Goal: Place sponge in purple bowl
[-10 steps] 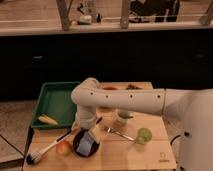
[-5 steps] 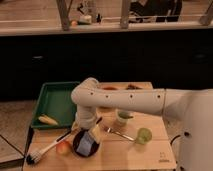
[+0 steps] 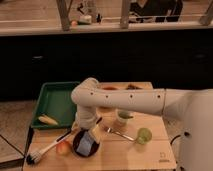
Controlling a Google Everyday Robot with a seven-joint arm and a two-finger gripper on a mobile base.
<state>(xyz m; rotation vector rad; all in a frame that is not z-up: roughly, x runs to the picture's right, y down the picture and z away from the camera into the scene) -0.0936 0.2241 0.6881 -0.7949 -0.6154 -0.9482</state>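
Sponge (image 3: 86, 142), light blue face up, is sitting tilted in the purple bowl (image 3: 79, 149), near the table's (image 3: 150, 152) front-left. Gripper (image 3: 94, 131) is hanging just above, at the sponge's 1 o'clock, close to or touching its upper end; contact isn't clear. Whether it's gripping or has let go, cannot tell. White arm (image 3: 125, 100) is reaching in from 3 o'clock. Reddish apple (image 3: 63, 147) is lying just beside the bowl at 9 o'clock, and the long-handled brush (image 3: 46, 150) is running out toward 8 o'clock. Pale green cup (image 3: 144, 135) is standing at 3 o'clock, well apart. Green tray (image 3: 55, 95) is lying at 11 o'clock.
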